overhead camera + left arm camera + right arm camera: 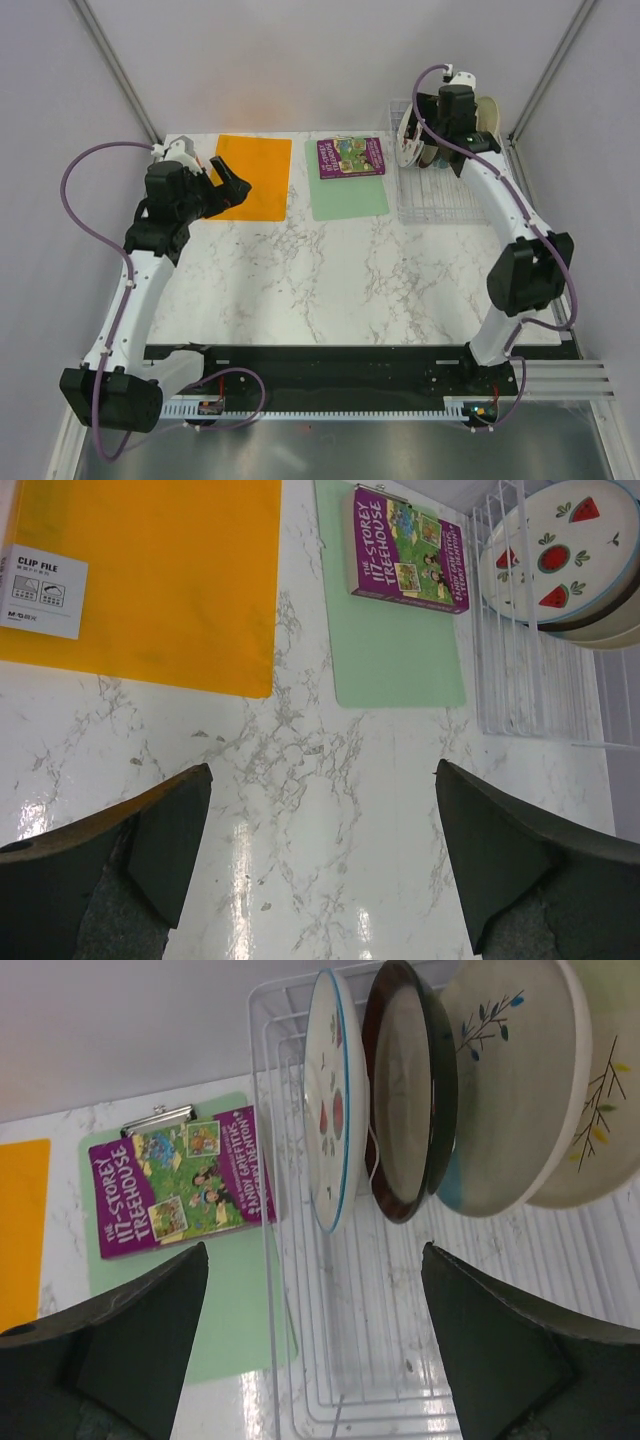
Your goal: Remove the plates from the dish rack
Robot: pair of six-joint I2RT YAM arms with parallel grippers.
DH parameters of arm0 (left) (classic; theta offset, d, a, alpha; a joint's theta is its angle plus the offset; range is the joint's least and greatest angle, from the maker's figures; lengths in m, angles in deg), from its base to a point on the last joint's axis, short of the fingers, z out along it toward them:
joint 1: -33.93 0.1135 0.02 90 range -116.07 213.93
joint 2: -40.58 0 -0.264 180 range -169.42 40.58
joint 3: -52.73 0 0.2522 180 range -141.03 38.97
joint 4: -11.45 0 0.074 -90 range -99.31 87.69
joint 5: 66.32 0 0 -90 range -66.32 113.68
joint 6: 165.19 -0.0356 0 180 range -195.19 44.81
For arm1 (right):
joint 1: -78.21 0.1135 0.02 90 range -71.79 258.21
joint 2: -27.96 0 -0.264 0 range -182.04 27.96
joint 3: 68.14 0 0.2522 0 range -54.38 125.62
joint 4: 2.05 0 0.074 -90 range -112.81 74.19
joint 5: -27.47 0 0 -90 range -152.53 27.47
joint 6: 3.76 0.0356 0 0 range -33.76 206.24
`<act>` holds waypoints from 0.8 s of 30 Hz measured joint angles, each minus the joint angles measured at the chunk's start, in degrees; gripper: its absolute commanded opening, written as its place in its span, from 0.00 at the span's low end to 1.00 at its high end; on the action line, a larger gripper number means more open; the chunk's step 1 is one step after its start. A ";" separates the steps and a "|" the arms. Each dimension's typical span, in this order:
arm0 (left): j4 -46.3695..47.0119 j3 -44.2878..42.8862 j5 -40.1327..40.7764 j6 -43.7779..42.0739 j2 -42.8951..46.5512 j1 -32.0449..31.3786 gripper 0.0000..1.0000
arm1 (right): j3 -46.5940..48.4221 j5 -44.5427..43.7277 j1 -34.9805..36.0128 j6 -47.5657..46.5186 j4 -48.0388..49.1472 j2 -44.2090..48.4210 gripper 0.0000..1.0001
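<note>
Marble table (330, 280): rack (430, 195) holds four plates (500, 1080) (upright).

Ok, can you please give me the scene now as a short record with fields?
rack: dish rack, far right of table
plates: four plates, upright in rack, none unloaded
left arm: left tool open, empty, over table
right arm: right tool open, empty, facing the plates
other: book on green clipboard; orange file beside it

Left gripper (322, 780) and right gripper (312, 1260), jaws wide apart, both empty.
</note>
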 measured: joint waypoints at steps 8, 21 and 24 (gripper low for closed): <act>2.54 1.44 -0.04 -0.33 -0.61 0.00 1.00 | 15.23 -7.04 0.00 -4.46 -0.37 -16.22 0.81; 5.03 3.06 0.02 -1.66 -3.10 0.00 1.00 | 29.92 -14.47 0.00 -11.96 0.31 -31.36 0.68; 5.14 3.10 0.02 -1.92 -4.00 0.00 1.00 | 31.06 -14.78 0.00 -12.85 0.79 -33.33 0.64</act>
